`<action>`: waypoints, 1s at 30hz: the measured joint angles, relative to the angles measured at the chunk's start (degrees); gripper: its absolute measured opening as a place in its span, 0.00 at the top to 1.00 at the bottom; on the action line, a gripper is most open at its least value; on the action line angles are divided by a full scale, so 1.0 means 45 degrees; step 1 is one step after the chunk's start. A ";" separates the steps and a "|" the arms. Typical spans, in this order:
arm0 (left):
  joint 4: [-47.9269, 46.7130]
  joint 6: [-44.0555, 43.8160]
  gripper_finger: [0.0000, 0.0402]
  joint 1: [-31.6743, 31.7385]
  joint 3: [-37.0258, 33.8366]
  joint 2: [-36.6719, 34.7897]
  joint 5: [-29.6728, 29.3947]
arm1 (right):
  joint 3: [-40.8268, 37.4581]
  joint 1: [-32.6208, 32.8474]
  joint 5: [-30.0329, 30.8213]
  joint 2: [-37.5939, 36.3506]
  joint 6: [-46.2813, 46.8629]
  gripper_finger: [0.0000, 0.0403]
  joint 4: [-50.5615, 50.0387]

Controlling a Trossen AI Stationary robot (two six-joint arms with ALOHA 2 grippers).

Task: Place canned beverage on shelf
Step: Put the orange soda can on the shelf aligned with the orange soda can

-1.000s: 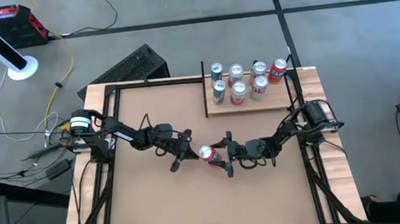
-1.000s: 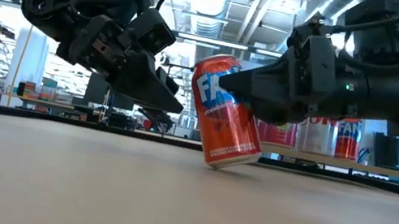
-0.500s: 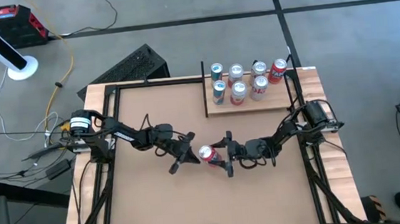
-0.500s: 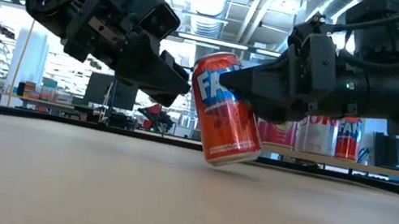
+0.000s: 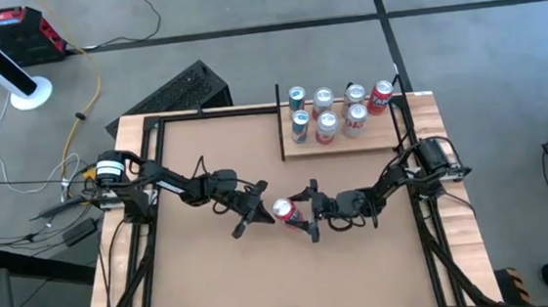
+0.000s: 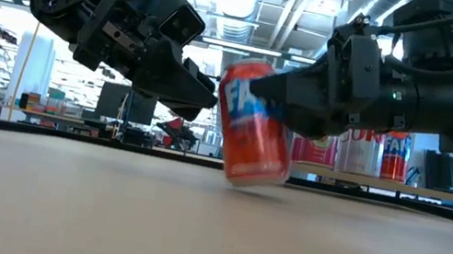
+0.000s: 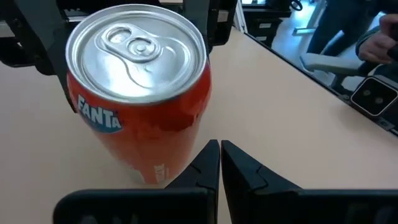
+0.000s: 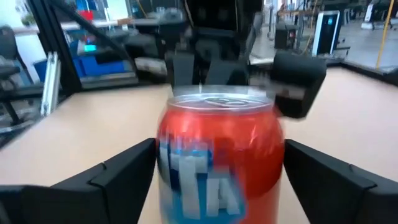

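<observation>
Orange Fanta can (image 6: 253, 124) stands nearest in the low view, tilted on its bottom edge on the bare brown desk (image 5: 216, 286), its silver top leaning toward the left arm; in the high view the can (image 5: 284, 210) sits near the middle of the desk, between the two arms; the right end effector (image 5: 303, 213) has its fingers spread wide to either side of the can, and the right wrist view shows one dark finger (image 8: 112, 177) on each flank of the can (image 8: 217, 155) with some gap showing, so whether they press on it I cannot tell; the left end effector (image 5: 256, 215) is shut, its two fingers pressed together with only a thin seam between them in the left wrist view (image 7: 219, 163), their tips just beside the can's (image 7: 140, 93) lower side; from the low view those closed tips (image 6: 204, 97) come right up to the can's upper rim; farther back, at the desk's far edge on the right, the shelf (image 5: 381, 139) of pale wood planks carries seven upright cans (image 5: 327, 125) in two rows, well apart from the orange can; beyond the desk lies grey floor with a red case (image 5: 11, 29) and cables.
</observation>
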 joint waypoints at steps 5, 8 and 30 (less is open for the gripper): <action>0.0010 0.0090 1.00 0.0000 0.0000 0.0000 -0.0161 | 0.0004 0.0000 0.0015 -0.0063 0.0032 0.04 0.0171; 0.0010 0.0170 1.00 0.0005 0.0000 0.0000 -0.0495 | 0.0005 0.0005 -0.0026 -0.0058 0.0032 0.02 0.0063; -0.0015 0.0199 1.00 0.0010 0.0005 0.0000 -0.0583 | 0.0535 0.0005 -0.0098 -0.5985 0.1608 0.01 -0.9816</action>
